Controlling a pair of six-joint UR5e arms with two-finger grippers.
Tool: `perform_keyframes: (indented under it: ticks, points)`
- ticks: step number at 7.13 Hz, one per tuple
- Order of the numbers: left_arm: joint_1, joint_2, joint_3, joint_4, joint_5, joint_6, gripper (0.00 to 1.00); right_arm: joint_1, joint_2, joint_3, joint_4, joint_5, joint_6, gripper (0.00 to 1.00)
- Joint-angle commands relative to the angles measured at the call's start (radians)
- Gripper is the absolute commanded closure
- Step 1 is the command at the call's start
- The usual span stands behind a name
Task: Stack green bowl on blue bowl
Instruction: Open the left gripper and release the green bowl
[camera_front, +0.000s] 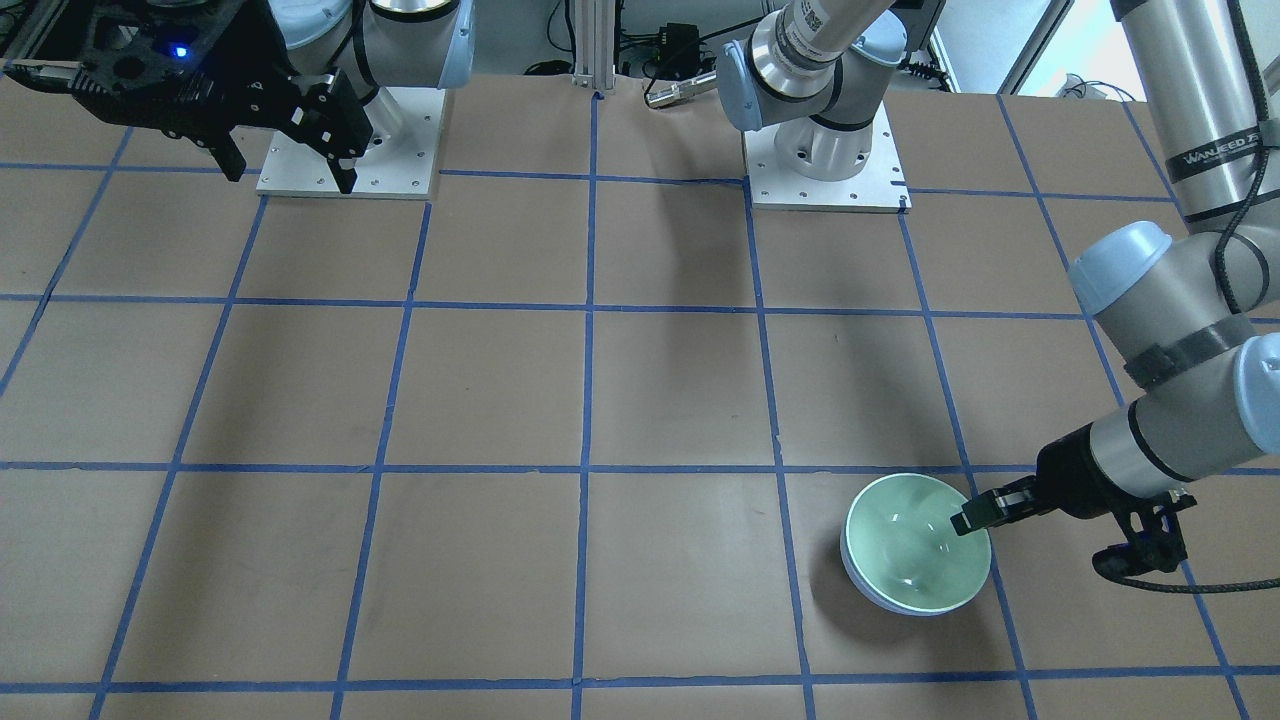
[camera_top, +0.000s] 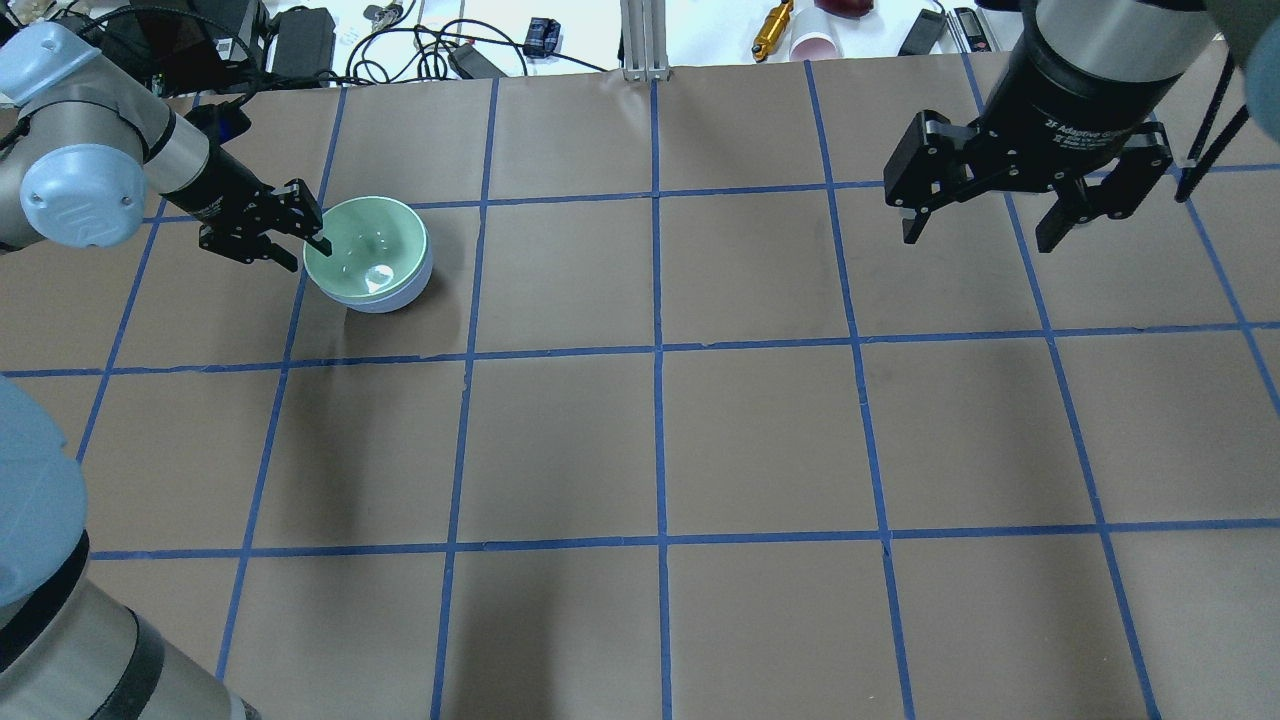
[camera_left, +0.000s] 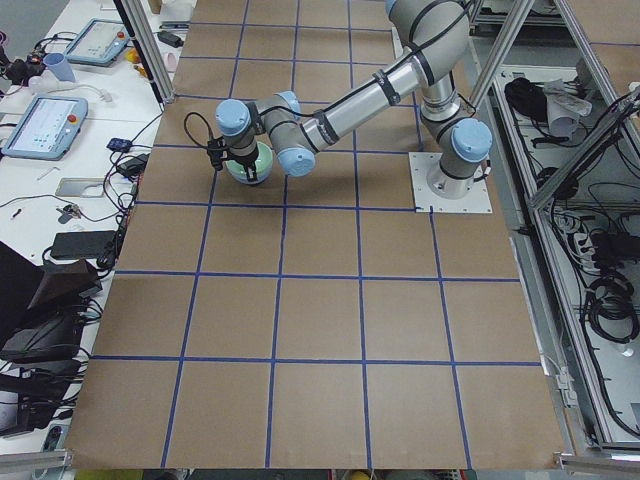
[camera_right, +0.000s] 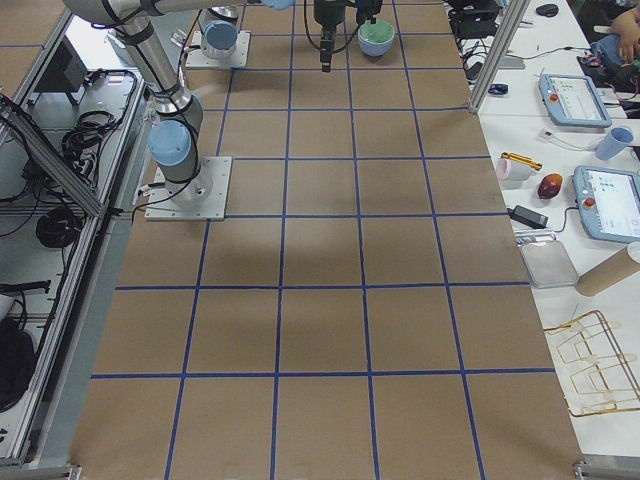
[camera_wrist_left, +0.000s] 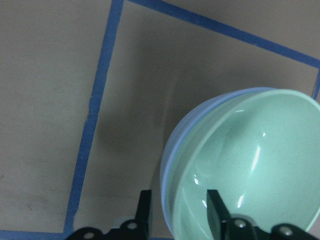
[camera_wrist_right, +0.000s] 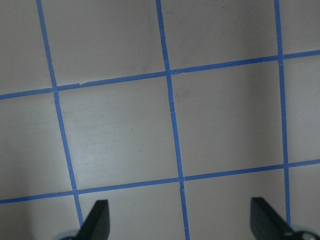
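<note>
The green bowl (camera_top: 368, 250) sits nested inside the blue bowl (camera_top: 398, 300) on the table's far left in the overhead view. Only a thin band of the blue bowl (camera_front: 878, 597) shows below the green bowl's (camera_front: 915, 540) rim. My left gripper (camera_top: 308, 255) is open and straddles the stacked rims: one finger inside the green bowl (camera_wrist_left: 260, 165), one outside the blue bowl (camera_wrist_left: 171, 155), neither pressing, as the left wrist view (camera_wrist_left: 177, 212) shows. My right gripper (camera_top: 977, 240) is open and empty, high over the far right, with only taped table below it (camera_wrist_right: 181, 220).
The brown table carries a blue tape grid (camera_top: 655, 348). Cables, power bricks and small items (camera_top: 460, 45) lie beyond the far edge. The two arm bases (camera_front: 825, 170) stand on plates at the robot's side. Tablets and tools lie on side benches (camera_right: 600, 190).
</note>
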Motion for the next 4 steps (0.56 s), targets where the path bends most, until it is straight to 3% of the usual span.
perform_keyframes:
  ticks: [1, 2, 4]
  points:
    - [-0.007, 0.034, 0.012, -0.049, 0.002, -0.006, 0.00, 0.000, 0.000, 0.000, 0.000, 0.000, 0.000, 0.00]
    - [-0.024, 0.066, 0.026, -0.099, 0.016, -0.017, 0.00, 0.000, 0.000, 0.000, 0.000, 0.000, 0.000, 0.00]
    - [-0.125, 0.160, 0.041, -0.181, 0.173, -0.045, 0.00, 0.000, 0.000, 0.000, 0.000, 0.000, 0.000, 0.00]
